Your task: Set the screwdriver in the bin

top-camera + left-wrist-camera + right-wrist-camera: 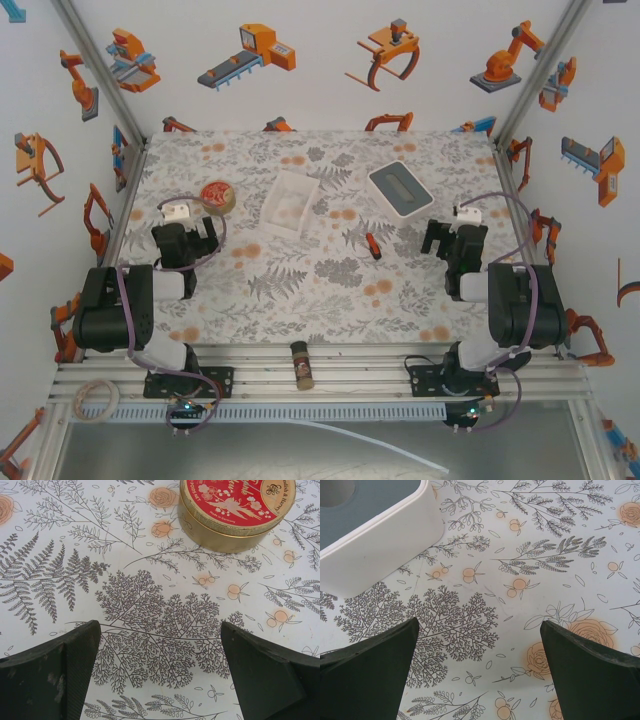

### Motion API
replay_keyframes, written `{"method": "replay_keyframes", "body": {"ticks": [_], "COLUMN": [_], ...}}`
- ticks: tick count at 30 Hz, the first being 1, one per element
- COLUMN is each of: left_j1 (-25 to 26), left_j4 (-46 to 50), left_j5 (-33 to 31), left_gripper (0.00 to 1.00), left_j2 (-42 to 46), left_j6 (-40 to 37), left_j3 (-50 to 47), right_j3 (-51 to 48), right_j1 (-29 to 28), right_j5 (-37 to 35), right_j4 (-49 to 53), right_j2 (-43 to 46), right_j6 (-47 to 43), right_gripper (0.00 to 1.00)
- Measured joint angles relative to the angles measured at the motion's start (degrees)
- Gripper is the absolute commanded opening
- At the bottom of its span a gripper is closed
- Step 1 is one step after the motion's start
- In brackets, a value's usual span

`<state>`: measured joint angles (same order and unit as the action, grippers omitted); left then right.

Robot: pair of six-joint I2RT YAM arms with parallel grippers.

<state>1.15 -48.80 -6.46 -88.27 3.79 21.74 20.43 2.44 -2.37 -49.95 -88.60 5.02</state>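
lying loose on the floral table (pixel 300 295), the screwdriver (pixel 372 245) is resting between the bin (pixel 272 210) and the right gripper (pixel 450 236), apart from both, with the bin sitting up and to its left. the right gripper is holding its jaws spread wide, grasping nothing, with the white slab (pixel 375 530) showing ahead in its wrist view. the left gripper (pixel 187 232) is likewise gaping, released, facing a round gold tin (pixel 230 515) with a red lid. a brown bottle (pixel 301 366) is lying on the near rail.
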Motion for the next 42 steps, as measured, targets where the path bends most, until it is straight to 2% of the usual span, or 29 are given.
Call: {"method": "replay_keyframes", "body": {"ticks": [9,12,17,21,29,34,42], "left_j1": [0.09,0.76,1.81,2.23,2.73,3.15,4.57], "left_j4": [0.50,4.31,19.28,32.57,61.05,75.43,90.12], "left_j5": [1.33,1.44,2.89,3.93,7.26,11.93,17.35], "left_gripper": [0.97,0.97,0.97,0.97,0.97,0.97,0.97], "left_j2": [0.09,2.25,11.61,19.65,28.22,31.54,27.74], "left_j6": [-0.85,-1.51,-2.43,-3.06,-5.33,-8.48,-11.37], "left_j3": [0.04,0.52,6.51,13.57,25.81,32.02,39.17], "right_j3": [0.00,0.46,3.56,7.37,21.51,26.95,31.04], "right_j1": [0.00,0.00,0.00,0.00,-0.59,-7.19,-20.44], "right_j5": [-4.50,-7.61,-10.45,-11.26,-8.63,-8.37,-4.09], "right_j4": [1.53,5.42,13.94,21.81,50.16,65.64,81.18], "right_j2": [1.14,4.44,13.05,20.44,31.08,34.71,30.36], "right_j6": [0.94,1.88,3.26,7.93,18.62,20.52,21.18], "right_gripper": [0.99,0.99,0.99,0.99,0.99,0.99,0.81]}}
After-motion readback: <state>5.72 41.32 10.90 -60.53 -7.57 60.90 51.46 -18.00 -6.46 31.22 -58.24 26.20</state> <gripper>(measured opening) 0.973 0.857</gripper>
